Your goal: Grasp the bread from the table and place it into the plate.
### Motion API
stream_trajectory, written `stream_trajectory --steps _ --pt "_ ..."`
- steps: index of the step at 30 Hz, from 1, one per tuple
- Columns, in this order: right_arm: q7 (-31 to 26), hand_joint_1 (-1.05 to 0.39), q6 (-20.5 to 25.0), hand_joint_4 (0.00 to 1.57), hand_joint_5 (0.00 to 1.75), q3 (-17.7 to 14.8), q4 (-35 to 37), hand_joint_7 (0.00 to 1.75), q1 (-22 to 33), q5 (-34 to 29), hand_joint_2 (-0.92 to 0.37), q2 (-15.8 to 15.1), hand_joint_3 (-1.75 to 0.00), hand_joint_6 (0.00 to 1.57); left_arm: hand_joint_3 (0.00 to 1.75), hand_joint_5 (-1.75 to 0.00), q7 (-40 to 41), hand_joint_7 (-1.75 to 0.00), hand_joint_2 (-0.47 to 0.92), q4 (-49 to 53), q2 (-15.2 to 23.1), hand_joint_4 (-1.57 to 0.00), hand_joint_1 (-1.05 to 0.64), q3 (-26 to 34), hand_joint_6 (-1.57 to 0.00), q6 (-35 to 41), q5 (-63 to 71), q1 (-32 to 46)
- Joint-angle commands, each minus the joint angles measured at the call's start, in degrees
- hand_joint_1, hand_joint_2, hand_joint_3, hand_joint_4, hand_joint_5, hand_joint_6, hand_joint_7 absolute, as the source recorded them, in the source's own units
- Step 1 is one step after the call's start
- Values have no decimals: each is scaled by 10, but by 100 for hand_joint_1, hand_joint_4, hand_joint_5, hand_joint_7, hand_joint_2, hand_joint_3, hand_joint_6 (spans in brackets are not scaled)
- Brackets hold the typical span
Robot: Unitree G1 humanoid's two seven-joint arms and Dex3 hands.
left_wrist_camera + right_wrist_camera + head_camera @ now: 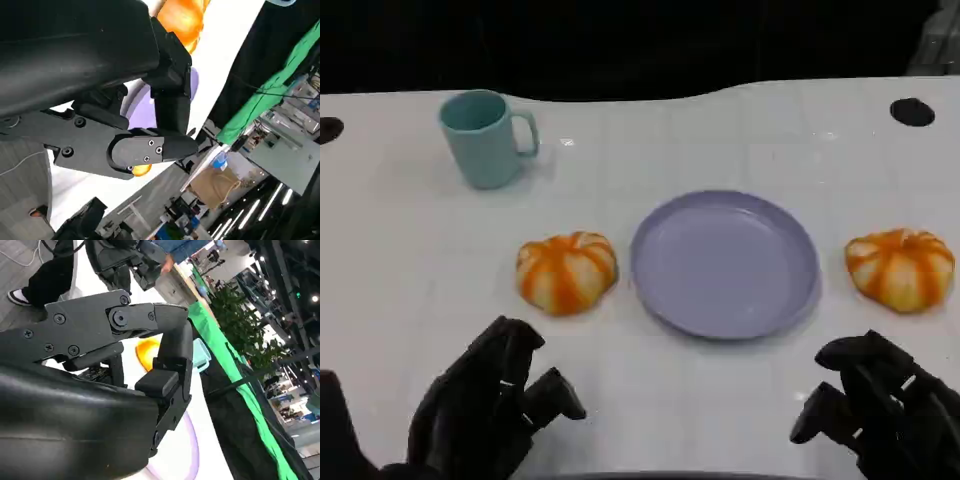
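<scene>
Two orange-and-white striped breads lie on the white table: one (567, 271) just left of the purple plate (725, 262), the other (901, 267) to its right. The plate holds nothing. My left hand (490, 405) hovers near the table's front edge, below the left bread, with fingers and thumb apart and nothing in them. My right hand (880, 410) sits at the lower right, below the right bread, also holding nothing. The left wrist view shows a bread (182, 15) and part of the plate (137, 107) past my fingers. In the right wrist view a bread (147, 352) lies beyond my fingers.
A teal mug (485, 135) stands at the back left, also visible as the mug (200, 355) in the right wrist view. Two black round holes (912, 112) mark the table's far corners. A person's leg (45, 280) stands beside the table.
</scene>
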Motion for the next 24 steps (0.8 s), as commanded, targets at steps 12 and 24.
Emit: stream_trajectory --steps 12,24 --pt "4 -57 -9 57 160 -3 -4 116 9 1 -92 -2 -24 58 36 -175 -6 -173 92 -2 8 -77 -53 4 -51 9 -6 4" --pt "-1 -55 -4 57 158 -7 -19 115 23 8 -92 1 -23 58 39 -175 -16 -173 92 -3 9 -76 -54 -2 -52 4 1 6"
